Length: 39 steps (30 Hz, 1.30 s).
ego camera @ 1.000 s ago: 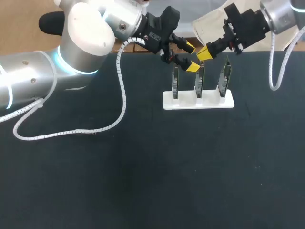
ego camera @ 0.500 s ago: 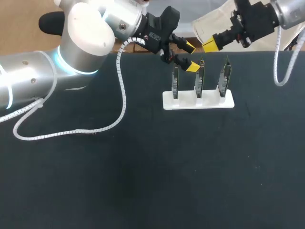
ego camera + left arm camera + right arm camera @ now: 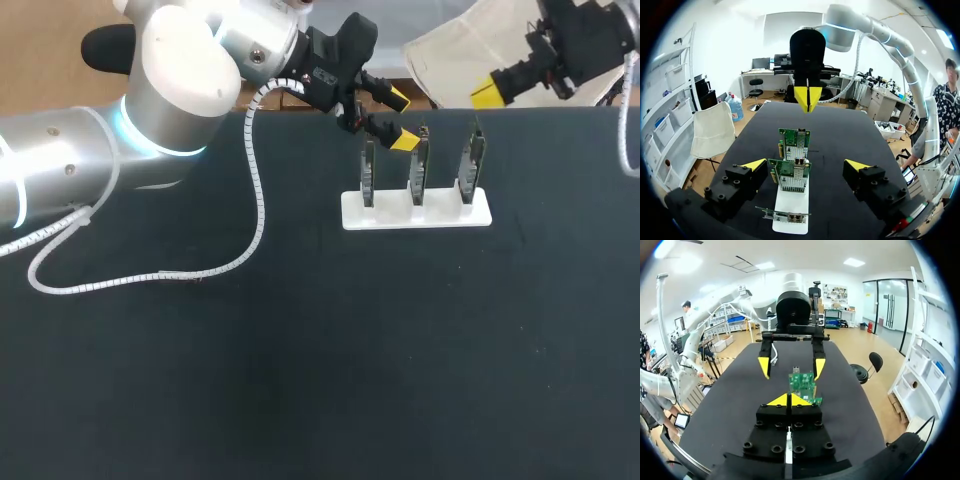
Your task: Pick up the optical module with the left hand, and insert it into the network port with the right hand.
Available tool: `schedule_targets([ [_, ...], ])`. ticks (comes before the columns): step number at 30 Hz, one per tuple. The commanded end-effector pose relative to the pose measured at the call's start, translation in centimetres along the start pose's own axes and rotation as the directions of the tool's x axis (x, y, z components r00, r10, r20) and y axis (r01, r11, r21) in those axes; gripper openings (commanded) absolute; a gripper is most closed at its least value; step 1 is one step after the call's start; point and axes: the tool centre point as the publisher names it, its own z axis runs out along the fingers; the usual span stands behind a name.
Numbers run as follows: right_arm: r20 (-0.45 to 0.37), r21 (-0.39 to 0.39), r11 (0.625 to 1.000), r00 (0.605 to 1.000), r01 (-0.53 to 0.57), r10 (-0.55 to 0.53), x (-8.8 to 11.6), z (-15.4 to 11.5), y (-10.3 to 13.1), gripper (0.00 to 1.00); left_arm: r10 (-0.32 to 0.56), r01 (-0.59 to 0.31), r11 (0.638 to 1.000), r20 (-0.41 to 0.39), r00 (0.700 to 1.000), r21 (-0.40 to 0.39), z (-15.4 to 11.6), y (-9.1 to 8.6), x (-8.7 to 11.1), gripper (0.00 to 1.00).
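Distance grew: the right gripper (image 3: 487,95), tips pressed together, backed away from the white stand (image 3: 440,215); the left gripper (image 3: 401,120) stayed spread by it. Nothing was picked yet.

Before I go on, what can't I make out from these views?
Head view: the cards sit edge-on in the white stand, so their ports are hidden.
Right wrist view: the right gripper blocks the stand and the cards' lower parts.
All views: no optical module is discernible. If the shut right gripper holds one, it is too small to tell.
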Motion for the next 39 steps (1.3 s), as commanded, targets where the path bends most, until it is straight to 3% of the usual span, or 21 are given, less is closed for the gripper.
schedule_targets([
  [1,-0.005,0.015,1.000,1.000,-0.016,0.016,0.9,-1.2,0.7,0.00,-0.002,0.002,1.000,-0.006,1.000,0.003,0.1,0.2,-0.1,1.00],
  [5,-0.032,0.022,0.999,0.999,-0.034,0.034,2.7,-2.2,0.7,0.00,-0.002,0.002,1.000,-0.006,1.000,0.003,0.1,0.2,-0.1,1.00],
  [12,-0.042,0.025,0.999,0.998,-0.044,0.045,3.9,-3.5,0.4,0.00,-0.002,0.002,1.000,-0.006,1.000,0.003,0.1,0.2,-0.1,1.00],
  [21,-0.051,-0.044,0.998,0.998,-0.047,0.045,4.5,-4.0,0.4,0.00,-0.002,0.002,1.000,-0.006,1.000,0.003,0.1,0.2,-0.1,1.00],
  [39,-0.046,-0.049,0.998,0.999,-0.025,0.023,4.0,-3.2,0.4,0.00,-0.002,0.002,1.000,-0.006,1.000,0.003,0.1,0.2,-0.1,1.00],
])
